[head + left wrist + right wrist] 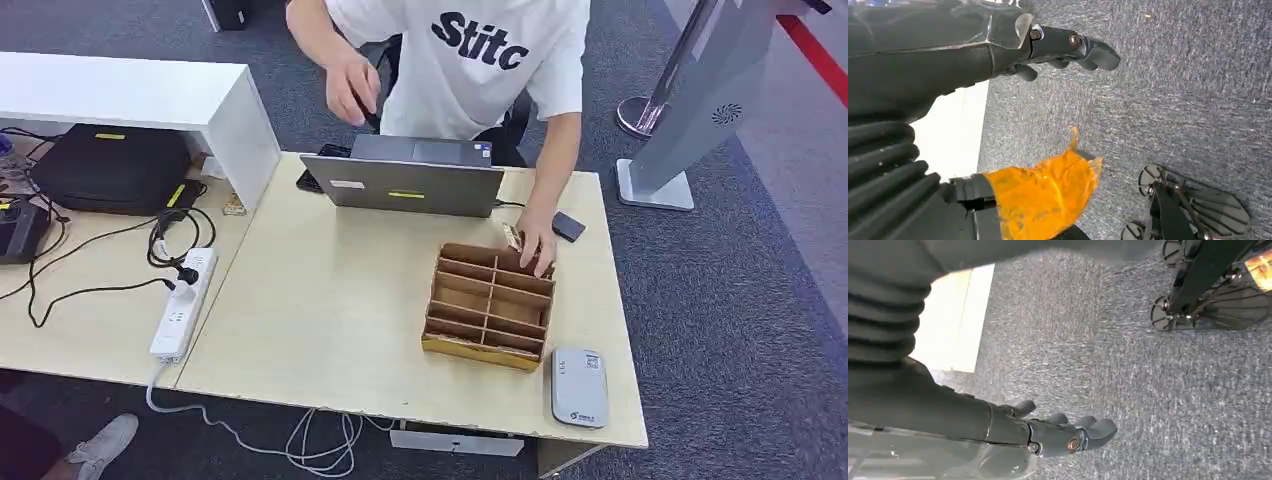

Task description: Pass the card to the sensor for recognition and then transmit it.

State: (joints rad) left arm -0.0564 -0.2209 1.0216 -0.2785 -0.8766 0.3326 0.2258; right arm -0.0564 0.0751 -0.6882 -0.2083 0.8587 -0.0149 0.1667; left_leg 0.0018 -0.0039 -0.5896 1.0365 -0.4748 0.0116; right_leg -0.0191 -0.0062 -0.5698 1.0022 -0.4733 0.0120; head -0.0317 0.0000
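A wooden divider box (480, 352) stands on the pale table (330, 300), right of centre. Someone in a white shirt reaches across and rests a hand (537, 243) on the box's far right corner, where a small card (513, 235) pokes up beside their fingers. The grey-white card sensor (580, 387) lies flat near the table's front right corner. My left hand (1068, 47) hangs over the grey carpet, fingers apart from the orange-taped thumb (1043, 192), holding nothing. My right hand (1063, 432) also hangs over the carpet with nothing in it, fingers loosely extended.
A grey laptop (405, 185) stands at the table's far edge, a small dark object (568, 226) to its right. On the left are a white power strip (183, 303) with cables, a black bag (110, 165) and a white shelf (130, 95). A grey stand (690, 110) rises at the right.
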